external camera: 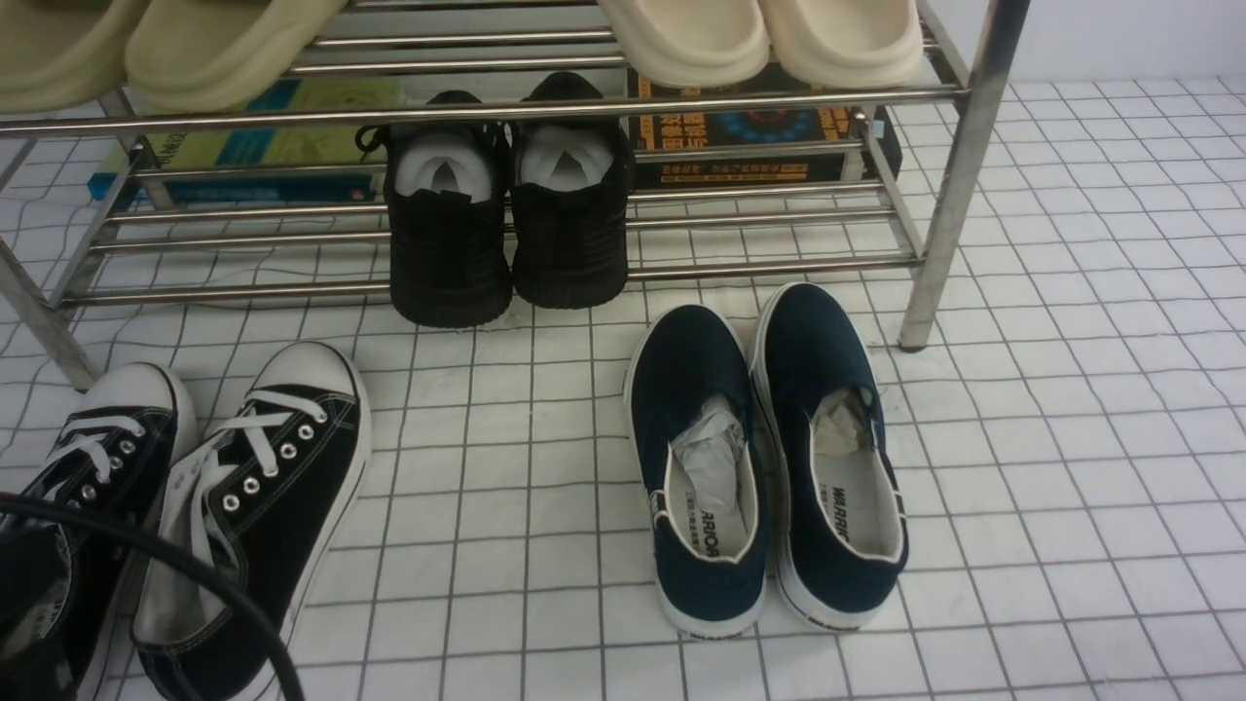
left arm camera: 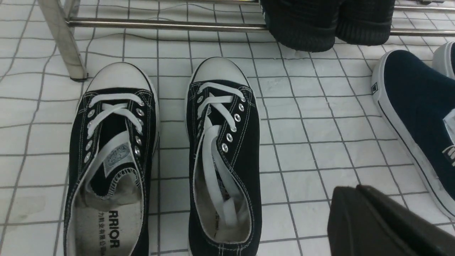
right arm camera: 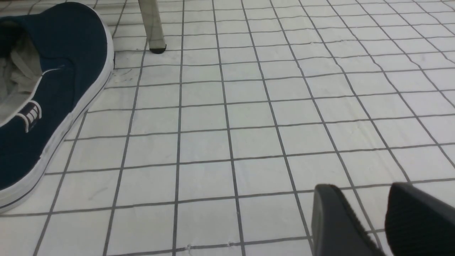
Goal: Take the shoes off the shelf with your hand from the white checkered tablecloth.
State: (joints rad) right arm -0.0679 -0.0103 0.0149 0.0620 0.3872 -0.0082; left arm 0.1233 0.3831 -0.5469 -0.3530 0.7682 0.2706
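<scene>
The black canvas sneakers [external camera: 263, 487] with white laces and toe caps stand side by side on the white checkered tablecloth [external camera: 1071, 438], in front of the shelf's left leg, toes toward the shelf [external camera: 954, 175]. In the left wrist view the pair [left arm camera: 224, 142] lies to the left of my left gripper [left arm camera: 350, 187], which is shut and empty, beside the right-hand sneaker's heel and above the cloth. My right gripper [right arm camera: 362, 188] is open and empty over bare cloth, right of the navy shoes. Neither gripper shows clearly in the front view; only a black cable [external camera: 195, 574] does.
All-black knit shoes [external camera: 506, 234] sit on the lower tier. Navy slip-ons [external camera: 769, 458] stand on the cloth at centre right. Cream slippers [external camera: 759, 39] lie on the upper tier. Boxes [external camera: 759, 136] lie behind the shelf. A shelf leg [right arm camera: 153, 25] stands ahead of my right gripper.
</scene>
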